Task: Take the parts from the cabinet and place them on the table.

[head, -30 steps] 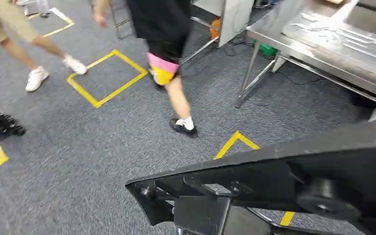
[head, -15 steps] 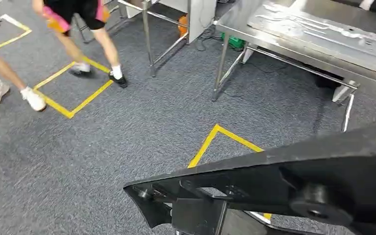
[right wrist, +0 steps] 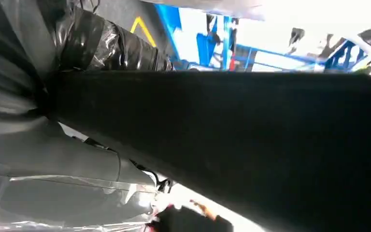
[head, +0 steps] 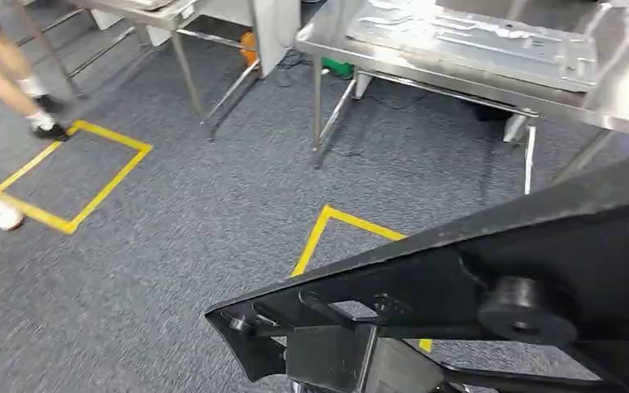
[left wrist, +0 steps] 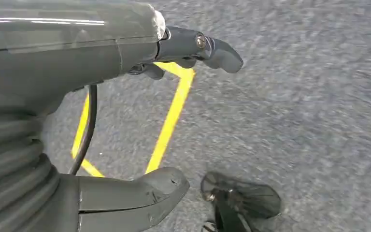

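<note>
I'm carrying the big black part (head: 491, 286) low across my front, over the grey carpet.

The part spans the lower head view, well short of the steel table (head: 622, 98) ahead. In the right wrist view it lies right against my right hand (right wrist: 72, 159), which appears to grip it. My left hand (left wrist: 125, 106) hangs over the floor's yellow tape (left wrist: 166, 130), fingers spread, holding nothing. A person's legs (head: 16, 82) show far left.
</note>
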Controlling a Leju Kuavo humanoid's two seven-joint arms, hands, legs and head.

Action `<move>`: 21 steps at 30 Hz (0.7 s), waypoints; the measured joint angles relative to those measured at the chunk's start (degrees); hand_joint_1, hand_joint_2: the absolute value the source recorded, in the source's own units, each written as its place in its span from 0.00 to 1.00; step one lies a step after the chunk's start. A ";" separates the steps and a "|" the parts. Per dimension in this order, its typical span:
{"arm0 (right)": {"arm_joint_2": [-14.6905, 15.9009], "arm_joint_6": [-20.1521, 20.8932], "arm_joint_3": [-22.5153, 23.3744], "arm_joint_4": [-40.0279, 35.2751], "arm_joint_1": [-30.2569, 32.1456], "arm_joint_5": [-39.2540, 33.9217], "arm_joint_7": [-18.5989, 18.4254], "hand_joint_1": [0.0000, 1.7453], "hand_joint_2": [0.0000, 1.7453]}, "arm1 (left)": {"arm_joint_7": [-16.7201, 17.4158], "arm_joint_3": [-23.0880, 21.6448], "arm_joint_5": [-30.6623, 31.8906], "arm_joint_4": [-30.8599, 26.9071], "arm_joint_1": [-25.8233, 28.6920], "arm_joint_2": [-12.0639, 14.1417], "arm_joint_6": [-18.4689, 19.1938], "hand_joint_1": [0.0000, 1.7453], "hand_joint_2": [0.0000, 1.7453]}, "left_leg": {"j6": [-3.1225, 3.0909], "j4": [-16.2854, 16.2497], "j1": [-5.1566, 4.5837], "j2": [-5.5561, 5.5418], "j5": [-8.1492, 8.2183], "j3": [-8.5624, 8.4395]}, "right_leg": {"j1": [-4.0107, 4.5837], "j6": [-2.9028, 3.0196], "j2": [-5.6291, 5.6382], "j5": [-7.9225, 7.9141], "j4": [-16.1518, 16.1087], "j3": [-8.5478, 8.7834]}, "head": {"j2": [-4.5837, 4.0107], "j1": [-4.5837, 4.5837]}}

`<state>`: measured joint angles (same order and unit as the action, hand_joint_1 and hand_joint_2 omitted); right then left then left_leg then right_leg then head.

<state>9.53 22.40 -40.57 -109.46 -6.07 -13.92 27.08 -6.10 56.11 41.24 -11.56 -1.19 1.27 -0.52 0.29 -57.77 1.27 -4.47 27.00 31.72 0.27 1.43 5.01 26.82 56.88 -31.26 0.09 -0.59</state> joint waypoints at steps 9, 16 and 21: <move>0.00 -0.37 -0.28 -0.04 0.09 -0.81 0.59 1.00 1.00 | -0.63 1.33 -0.61 -0.02 0.00 -0.28 0.94 0.00 1.00 | -2.23 1.79 0.03 5.49 -0.07 -0.86 | -0.79 -3.15 -4.48 7.66 15.21 -8.42 | 0.00 0.02; 0.00 -0.79 -0.33 -0.04 0.15 -1.42 0.74 1.00 1.00 | -1.22 2.01 -0.79 -0.02 -0.20 -0.31 1.20 0.00 1.00 | -0.67 1.73 -0.26 9.36 1.55 -2.79 | -0.35 -2.32 -9.40 -0.77 0.17 -1.29 | 0.00 0.02; -0.02 -0.68 -0.35 -0.35 0.14 -1.42 0.70 1.00 1.00 | -1.33 2.36 -0.79 0.00 -0.63 -0.33 1.44 0.00 1.00 | 0.93 0.67 0.19 8.11 3.09 -3.15 | -0.65 -0.38 -6.19 -1.24 -0.61 -1.18 | 0.00 0.02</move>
<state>9.51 21.73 -40.92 -109.81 -5.92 -15.34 27.78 -7.43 58.47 40.46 -11.56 -1.82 0.94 0.92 1.22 -57.10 1.46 3.64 30.08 28.58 -0.38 1.05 -1.18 25.58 56.27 -32.44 0.09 -0.57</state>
